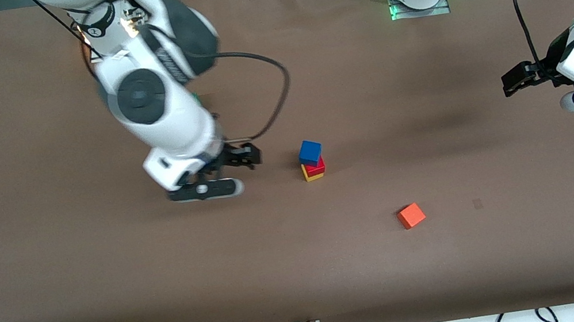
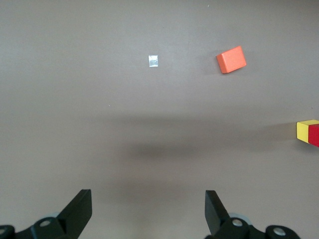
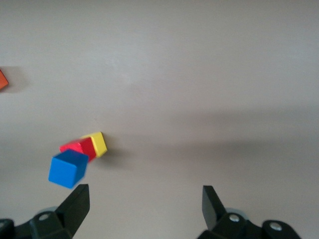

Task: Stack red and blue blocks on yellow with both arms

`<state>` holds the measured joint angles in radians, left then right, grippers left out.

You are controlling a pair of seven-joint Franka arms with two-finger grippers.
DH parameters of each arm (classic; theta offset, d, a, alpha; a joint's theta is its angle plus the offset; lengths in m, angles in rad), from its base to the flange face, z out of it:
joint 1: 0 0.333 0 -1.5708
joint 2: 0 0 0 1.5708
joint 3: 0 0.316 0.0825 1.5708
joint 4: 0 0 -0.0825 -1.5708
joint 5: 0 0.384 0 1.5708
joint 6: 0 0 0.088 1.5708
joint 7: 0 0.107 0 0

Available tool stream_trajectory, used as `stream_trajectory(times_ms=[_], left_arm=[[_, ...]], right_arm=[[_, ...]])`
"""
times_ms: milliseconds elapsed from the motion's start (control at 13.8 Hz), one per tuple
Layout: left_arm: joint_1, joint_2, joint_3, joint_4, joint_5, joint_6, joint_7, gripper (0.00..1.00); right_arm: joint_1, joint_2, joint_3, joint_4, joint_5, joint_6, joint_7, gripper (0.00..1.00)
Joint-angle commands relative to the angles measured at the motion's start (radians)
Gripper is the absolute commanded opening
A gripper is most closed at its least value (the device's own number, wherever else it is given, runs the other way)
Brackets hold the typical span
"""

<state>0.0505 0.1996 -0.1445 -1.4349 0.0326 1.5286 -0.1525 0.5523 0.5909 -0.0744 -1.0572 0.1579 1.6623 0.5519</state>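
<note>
Mid-table stands a three-cube stack: the yellow cube (image 1: 313, 176) at the bottom, the red block (image 1: 317, 166) on it, and the blue block (image 1: 310, 152) on top, turned slightly askew. My right gripper (image 1: 243, 158) hangs open and empty over bare table beside the stack, toward the right arm's end. Its wrist view shows blue (image 3: 68, 168), red (image 3: 77, 148) and yellow (image 3: 97, 143) just off one fingertip (image 3: 79, 199). My left gripper (image 1: 518, 79) is open and empty over the left arm's end of the table. In its wrist view yellow (image 2: 305, 130) and red (image 2: 315, 136) sit at the frame edge.
An orange-red cube (image 1: 410, 216) (image 2: 231, 59) lies alone, nearer to the front camera than the stack and toward the left arm's end. A small pale square mark (image 1: 478, 203) (image 2: 153, 60) is beside it. The right arm's black cable (image 1: 281, 92) loops above the table.
</note>
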Motion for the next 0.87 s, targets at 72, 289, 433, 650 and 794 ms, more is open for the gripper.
stream_trajectory(times_ms=[72,289,433,650,794], left_arm=[[0.002,0.014,0.002,0.033,-0.014,-0.013,0.018,1.00],[0.000,0.014,0.002,0.033,-0.016,-0.013,0.016,1.00],[-0.003,0.014,0.000,0.033,-0.016,-0.013,0.016,1.00],[0.000,0.014,0.000,0.033,-0.016,-0.013,0.018,1.00],[0.000,0.014,0.000,0.033,-0.017,-0.013,0.018,1.00]], right_arm=[[-0.006,-0.318,-0.053,-0.365,0.022,-0.015,-0.073,1.00],[-0.028,-0.500,-0.077,-0.527,0.008,-0.070,-0.113,1.00],[-0.099,-0.539,-0.064,-0.529,0.003,-0.140,-0.157,1.00],[-0.210,-0.583,-0.015,-0.544,-0.031,-0.185,-0.263,1.00],[-0.213,-0.612,-0.011,-0.560,-0.032,-0.184,-0.270,1.00]])
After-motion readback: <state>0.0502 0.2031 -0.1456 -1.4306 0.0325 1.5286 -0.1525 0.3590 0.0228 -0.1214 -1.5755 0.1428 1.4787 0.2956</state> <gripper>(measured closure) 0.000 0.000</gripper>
